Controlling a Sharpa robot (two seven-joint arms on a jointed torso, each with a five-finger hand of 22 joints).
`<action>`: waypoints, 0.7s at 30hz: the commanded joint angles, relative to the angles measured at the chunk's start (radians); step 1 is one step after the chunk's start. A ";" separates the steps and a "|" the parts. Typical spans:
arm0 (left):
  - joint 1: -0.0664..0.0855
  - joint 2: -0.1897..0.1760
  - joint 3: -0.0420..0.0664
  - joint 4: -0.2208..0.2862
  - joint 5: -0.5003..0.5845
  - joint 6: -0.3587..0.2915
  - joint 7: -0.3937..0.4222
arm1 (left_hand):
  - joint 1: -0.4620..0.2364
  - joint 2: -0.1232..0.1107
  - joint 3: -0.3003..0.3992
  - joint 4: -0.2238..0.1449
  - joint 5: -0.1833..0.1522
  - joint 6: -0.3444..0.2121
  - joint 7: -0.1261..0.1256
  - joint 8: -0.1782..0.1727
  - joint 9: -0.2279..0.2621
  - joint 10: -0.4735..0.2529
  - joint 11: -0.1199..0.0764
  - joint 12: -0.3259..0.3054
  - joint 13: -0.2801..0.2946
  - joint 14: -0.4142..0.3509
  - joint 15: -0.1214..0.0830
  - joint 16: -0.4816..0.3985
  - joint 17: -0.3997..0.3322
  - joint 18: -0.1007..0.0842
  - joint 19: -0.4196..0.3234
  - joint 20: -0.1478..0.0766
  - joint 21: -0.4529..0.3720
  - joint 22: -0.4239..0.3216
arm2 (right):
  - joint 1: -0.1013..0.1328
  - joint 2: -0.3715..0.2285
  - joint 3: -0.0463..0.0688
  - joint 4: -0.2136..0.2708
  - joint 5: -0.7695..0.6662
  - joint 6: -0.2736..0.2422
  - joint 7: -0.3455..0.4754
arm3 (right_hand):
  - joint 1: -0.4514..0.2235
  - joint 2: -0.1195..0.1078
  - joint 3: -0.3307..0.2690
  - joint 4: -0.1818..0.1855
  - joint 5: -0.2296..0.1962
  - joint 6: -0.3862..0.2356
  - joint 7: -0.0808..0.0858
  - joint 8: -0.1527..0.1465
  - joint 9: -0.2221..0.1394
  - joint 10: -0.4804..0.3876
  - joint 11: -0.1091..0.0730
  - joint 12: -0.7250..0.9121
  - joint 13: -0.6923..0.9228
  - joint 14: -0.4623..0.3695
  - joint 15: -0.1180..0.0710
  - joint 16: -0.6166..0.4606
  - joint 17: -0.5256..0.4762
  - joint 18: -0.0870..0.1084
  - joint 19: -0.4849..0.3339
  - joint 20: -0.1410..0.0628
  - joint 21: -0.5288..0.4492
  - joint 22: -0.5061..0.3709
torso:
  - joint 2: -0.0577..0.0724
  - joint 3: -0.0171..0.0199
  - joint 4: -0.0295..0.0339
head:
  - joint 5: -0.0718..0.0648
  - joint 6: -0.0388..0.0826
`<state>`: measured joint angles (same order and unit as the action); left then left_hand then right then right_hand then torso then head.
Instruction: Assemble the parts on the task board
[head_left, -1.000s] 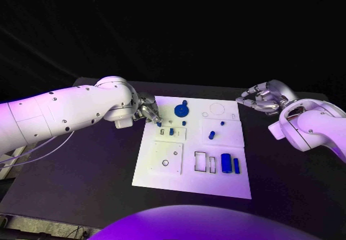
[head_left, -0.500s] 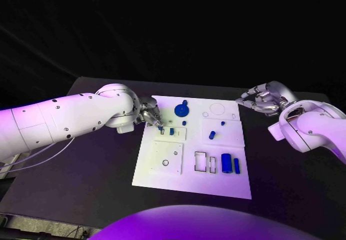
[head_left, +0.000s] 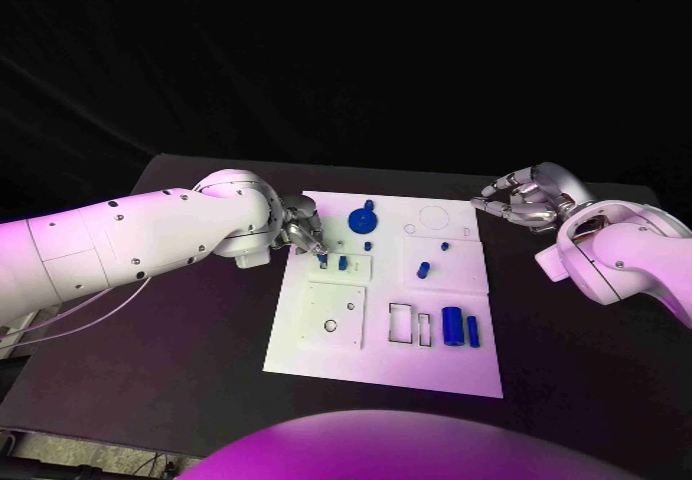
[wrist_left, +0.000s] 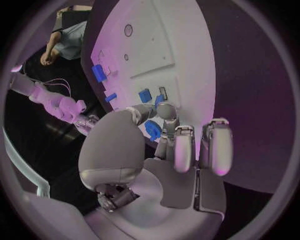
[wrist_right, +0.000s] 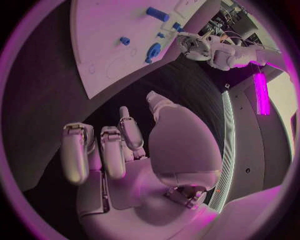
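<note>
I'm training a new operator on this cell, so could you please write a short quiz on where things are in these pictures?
1. True or false: the right robot hand rests on the task board.
2. Multiple choice: the blue gear lies A) near the board's far edge, B) near the board's near edge, C) on the black table beside the board.
3. Short answer: which robot hand has its fingertips over the board?

Key:
1. False. It hangs beyond the board's far right corner.
2. A.
3. The left robot hand, at the board's left edge.
</note>
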<state>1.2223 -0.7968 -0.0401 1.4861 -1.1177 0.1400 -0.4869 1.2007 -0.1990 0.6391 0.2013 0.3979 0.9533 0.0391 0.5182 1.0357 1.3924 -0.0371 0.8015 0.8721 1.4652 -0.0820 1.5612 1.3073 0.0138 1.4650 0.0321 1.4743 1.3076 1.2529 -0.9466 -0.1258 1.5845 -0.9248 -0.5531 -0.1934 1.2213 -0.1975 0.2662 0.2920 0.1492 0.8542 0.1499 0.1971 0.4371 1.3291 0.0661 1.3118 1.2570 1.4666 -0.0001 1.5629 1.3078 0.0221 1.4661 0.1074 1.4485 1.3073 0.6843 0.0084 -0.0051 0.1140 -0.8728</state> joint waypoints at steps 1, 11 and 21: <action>-0.001 0.003 0.001 0.001 -0.006 0.016 0.007 | 0.007 0.007 0.128 -0.127 0.005 0.007 -0.006 0.003 0.001 0.008 -0.001 0.005 0.001 0.103 -0.007 0.003 0.253 0.010 0.052 -0.006 0.003 0.224 | -0.001 0.000 0.000 0.001 -0.006 0.003 0.008 | -0.004 0.009 -0.003 -0.002 0.005 -0.002 -0.003 0.006 0.001 -0.005 0.001 -0.003 0.000 0.095 -0.002 -0.006 0.230 0.012 0.023 -0.001 -0.004 0.191 | -0.001 0.0008 -0.0002 | 0.000 0.000; -0.002 0.004 0.000 0.001 -0.006 0.035 0.002 | 0.005 0.006 0.130 -0.128 0.007 0.008 -0.006 0.004 0.002 0.009 -0.001 0.003 -0.002 0.103 -0.007 0.002 0.252 0.010 0.052 -0.006 0.003 0.225 | -0.001 -0.001 0.000 0.000 -0.005 0.004 0.008 | -0.004 0.009 -0.003 -0.002 0.005 -0.002 -0.003 0.006 0.001 -0.005 0.001 -0.003 0.000 0.095 -0.002 -0.006 0.230 0.012 0.023 -0.001 -0.004 0.191 | -0.001 0.0006 0.0007 | 0.000 0.000; -0.002 0.003 0.000 0.004 -0.006 0.037 0.003 | 0.005 0.006 0.131 -0.128 0.007 0.008 -0.006 0.004 0.002 0.009 -0.001 0.004 -0.001 0.103 -0.007 0.003 0.253 0.010 0.051 -0.006 0.002 0.224 | -0.001 -0.001 0.000 0.000 0.001 0.004 0.009 | -0.004 0.009 -0.003 -0.002 0.005 -0.002 -0.003 0.006 0.001 -0.005 0.001 -0.003 0.000 0.095 -0.002 -0.006 0.230 0.012 0.023 -0.001 -0.004 0.191 | -0.001 0.0006 -0.0001 | 0.002 0.000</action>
<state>1.2206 -0.7954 -0.0403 1.4869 -1.1211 0.1593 -0.4886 1.2012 -0.1985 0.6391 0.2013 0.4025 0.9551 0.0409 0.5182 1.0367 1.3923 -0.0370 0.8015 0.8719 1.4652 -0.0820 1.5612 1.3073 0.0138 1.4650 0.0321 1.4743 1.3075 1.2526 -0.9481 -0.1258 1.5844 -0.9232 -0.5530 -0.1925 1.2213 -0.1975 0.2662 0.2921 0.1492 0.8542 0.1499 0.1971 0.4369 1.3291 0.0661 1.3118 1.2570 1.4665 -0.0001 1.5629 1.3076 0.0221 1.4662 0.1074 1.4485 1.3079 0.6831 0.0090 -0.0045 0.1154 -0.8728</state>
